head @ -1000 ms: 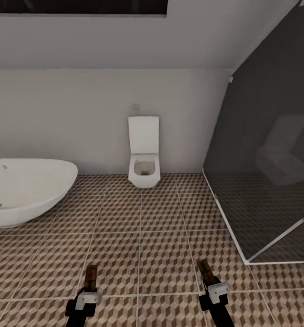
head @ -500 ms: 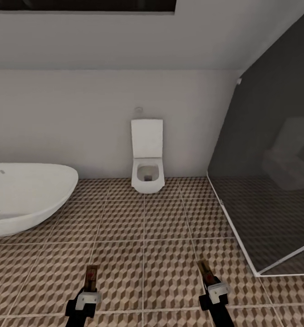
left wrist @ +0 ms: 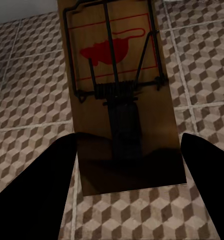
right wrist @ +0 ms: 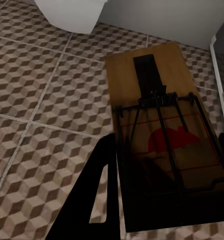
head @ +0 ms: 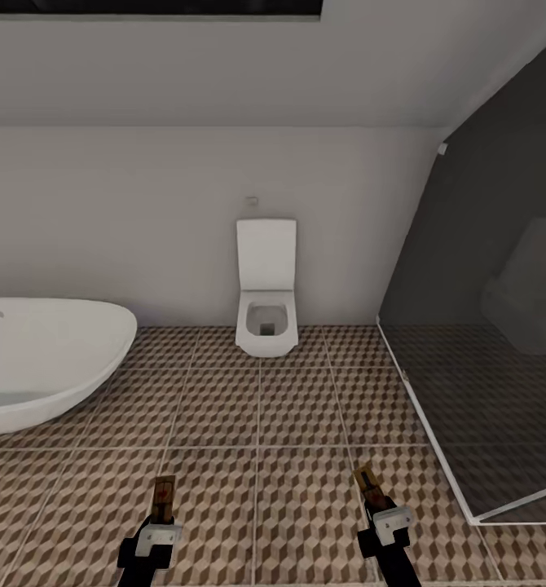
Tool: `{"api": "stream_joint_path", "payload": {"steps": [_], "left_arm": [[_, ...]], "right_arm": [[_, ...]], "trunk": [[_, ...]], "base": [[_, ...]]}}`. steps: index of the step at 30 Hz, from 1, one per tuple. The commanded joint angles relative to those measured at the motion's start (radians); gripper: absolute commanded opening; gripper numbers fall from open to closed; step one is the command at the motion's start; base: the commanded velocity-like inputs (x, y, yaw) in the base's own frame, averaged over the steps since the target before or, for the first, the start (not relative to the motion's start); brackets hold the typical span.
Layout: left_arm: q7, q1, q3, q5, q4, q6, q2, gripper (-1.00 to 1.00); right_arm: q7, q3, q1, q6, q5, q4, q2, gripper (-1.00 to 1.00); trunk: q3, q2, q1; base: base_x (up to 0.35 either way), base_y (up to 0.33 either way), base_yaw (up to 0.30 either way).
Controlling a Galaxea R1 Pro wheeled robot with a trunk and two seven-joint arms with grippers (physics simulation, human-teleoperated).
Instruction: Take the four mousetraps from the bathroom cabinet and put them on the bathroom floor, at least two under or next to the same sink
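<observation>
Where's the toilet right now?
In the head view, the toilet stands against the far wall, centre, between the bathtub to the left and the shower glass to the right.

Bathroom floor point(head: 257, 424): brown, beige and cream cube-pattern tiles, pale grout. Toilet point(head: 266, 287) and bathtub point(head: 37, 359): white. Wall: off-white. Shower enclosure point(head: 485, 342): dark grey glass, white frame. Mousetrap point(left wrist: 119, 95) between the left jaws: brown board, dark wire, red mouse print. Mousetrap point(right wrist: 162, 130) between the right jaws: same colours.
</observation>
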Motion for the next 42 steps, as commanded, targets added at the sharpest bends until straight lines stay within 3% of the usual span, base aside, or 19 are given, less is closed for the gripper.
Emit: {"api": "stream_joint_path", "payload": {"steps": [1, 42], "left_arm": [[0.009, -0.001, -0.008, -0.002, 0.002, -0.002, -0.001, -1.00], [0.009, -0.001, -0.008, -0.002, 0.002, -0.001, -0.001, -1.00]], "right_arm": [[-0.004, -0.002, -0.001, -0.003, 0.010, 0.001, 0.000, -1.00], [-0.004, -0.002, -0.001, -0.003, 0.010, 0.001, 0.000, -1.00]], "trunk": [[-0.002, -0.002, 0.001], [-0.002, -0.002, 0.001]], "base": [[0.210, -0.002, 0.002], [0.261, 0.000, 0.000]]}}
